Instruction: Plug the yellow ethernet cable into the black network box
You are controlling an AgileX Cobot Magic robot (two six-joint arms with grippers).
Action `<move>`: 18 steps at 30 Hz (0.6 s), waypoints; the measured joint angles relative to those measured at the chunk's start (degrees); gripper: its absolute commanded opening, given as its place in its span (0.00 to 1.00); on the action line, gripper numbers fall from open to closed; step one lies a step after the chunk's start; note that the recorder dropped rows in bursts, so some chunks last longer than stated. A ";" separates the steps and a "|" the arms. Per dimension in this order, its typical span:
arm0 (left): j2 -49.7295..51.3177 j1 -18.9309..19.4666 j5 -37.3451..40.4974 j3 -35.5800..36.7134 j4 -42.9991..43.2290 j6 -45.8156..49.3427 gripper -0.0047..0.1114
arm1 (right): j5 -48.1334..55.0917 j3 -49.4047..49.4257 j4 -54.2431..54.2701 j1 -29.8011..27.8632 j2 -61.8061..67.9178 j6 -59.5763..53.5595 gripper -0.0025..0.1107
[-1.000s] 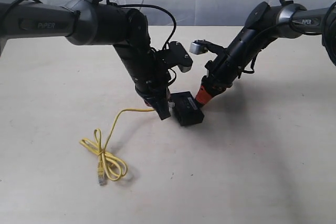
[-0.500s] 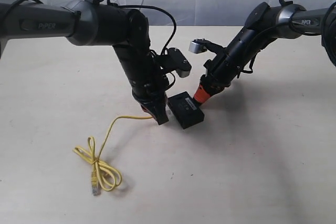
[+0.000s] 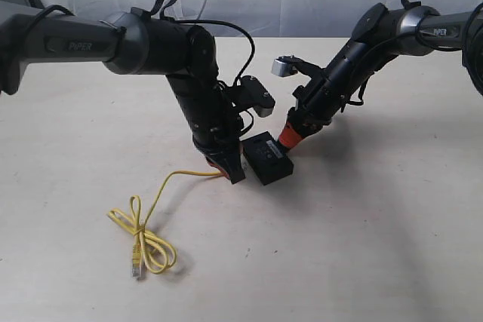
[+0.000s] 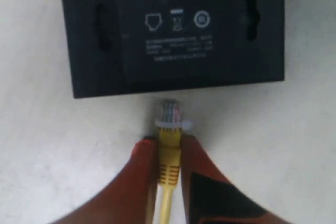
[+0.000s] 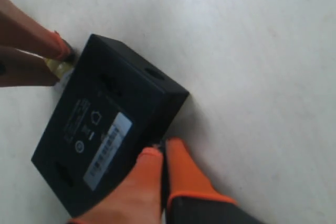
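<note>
Two grippers, one cable with two plugs and one box are being shown on a pale table (image 3: 362,246). The yellow cable (image 4: 169,157) is being clenched by the left gripper (image 4: 168,142) just behind its clear plug (image 4: 169,114). This plug is being pointed straight at the side wall of the black box (image 3: 268,158), with its long axis square to that wall. A narrow strip of table is being seen between plug and wall, so the plug is not yet inserted. The box is lying flat beside the middle of the table, label side up, and in the exterior view its long axis is being turned diagonally. The right gripper (image 5: 163,148) is being held closed, with nothing seen between its fingers, and its tips are being pressed against the opposite edge of the box. The rest of the cable is being trailed away to a loop on the left, well apart from the box, where the second plug (image 3: 136,268) is lying free.
</note>
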 measured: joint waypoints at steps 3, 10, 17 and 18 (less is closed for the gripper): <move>0.00 0.00 0.09 0.00 0.00 0.00 0.04 | 0.00 0.00 0.00 0.00 0.00 0.00 0.01; 0.00 1.12 0.09 0.00 0.02 -0.95 0.04 | 0.00 0.00 0.00 0.00 0.00 0.00 0.01; -0.75 1.36 -0.43 0.00 1.51 -6.66 0.04 | 0.00 0.00 0.00 0.00 0.00 0.00 0.01; -1.00 1.18 -1.35 0.00 3.49 -8.70 0.04 | 0.00 0.00 0.00 0.00 0.00 0.00 0.01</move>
